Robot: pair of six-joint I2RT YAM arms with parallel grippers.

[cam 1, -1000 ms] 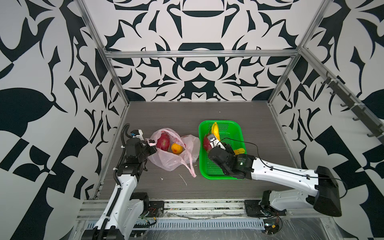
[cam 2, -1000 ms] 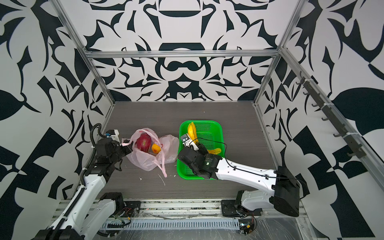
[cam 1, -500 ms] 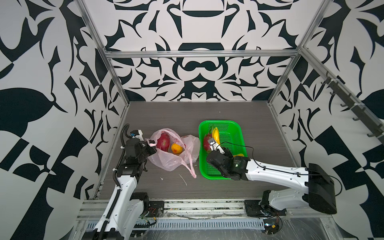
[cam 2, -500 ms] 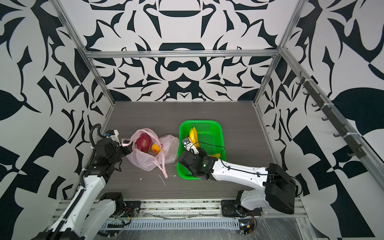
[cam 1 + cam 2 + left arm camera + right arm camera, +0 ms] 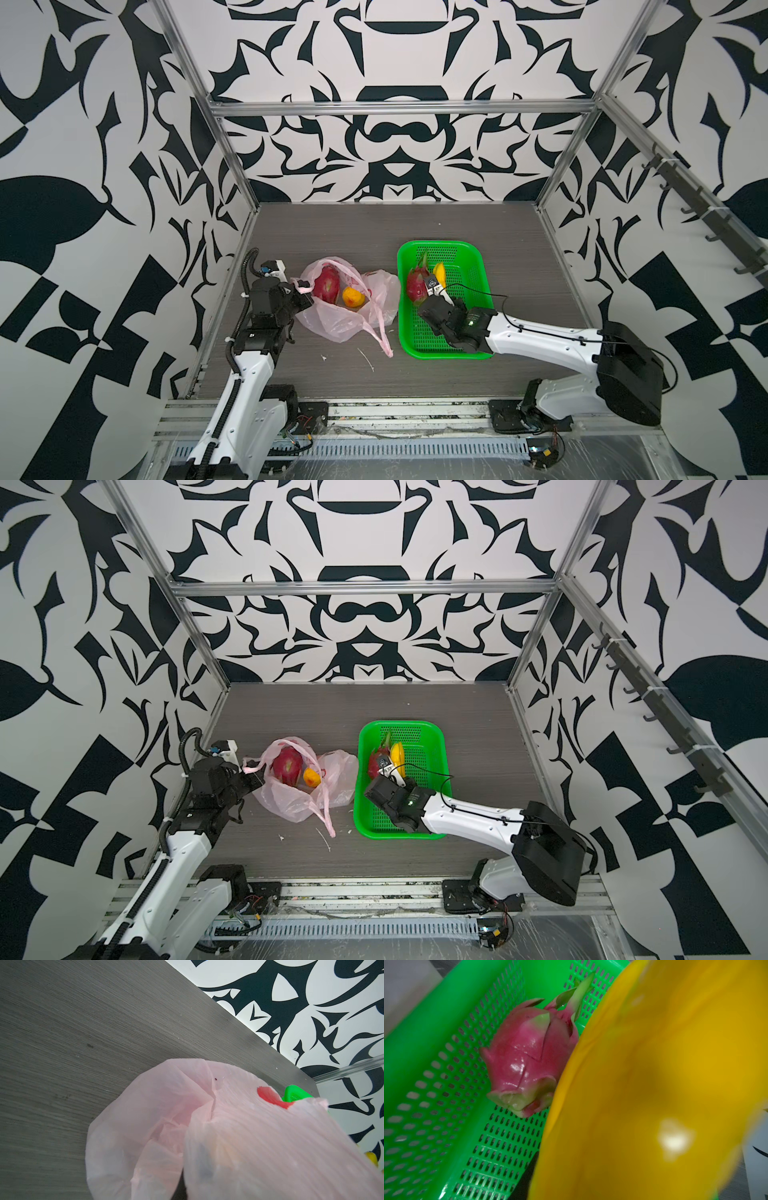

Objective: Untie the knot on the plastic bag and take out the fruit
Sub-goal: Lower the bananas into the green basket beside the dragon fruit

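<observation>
Left fingers [image 5: 296,291], pressed together, pinch the bag [image 5: 332,324] on the counter [image 5: 374,232]; a dragon fruit [image 5: 326,284] and an orange fruit [image 5: 352,296] lie inside it. Right fingers [image 5: 436,289] seem to pinch the bananas [image 5: 439,272] in the basket [image 5: 440,244], beside a second dragon fruit [image 5: 414,284].

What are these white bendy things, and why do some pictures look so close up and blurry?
They are two robot arms on a grey table, each ending in a pincer. Two pictures look down from above; the close-up two come from small cameras on the arms' wrists. The left gripper is shut on the pink plastic bag, which holds a dragon fruit and an orange fruit. The right gripper holds the bananas over the green basket, where another dragon fruit lies. The bananas fill that wrist picture, so they blur.
</observation>
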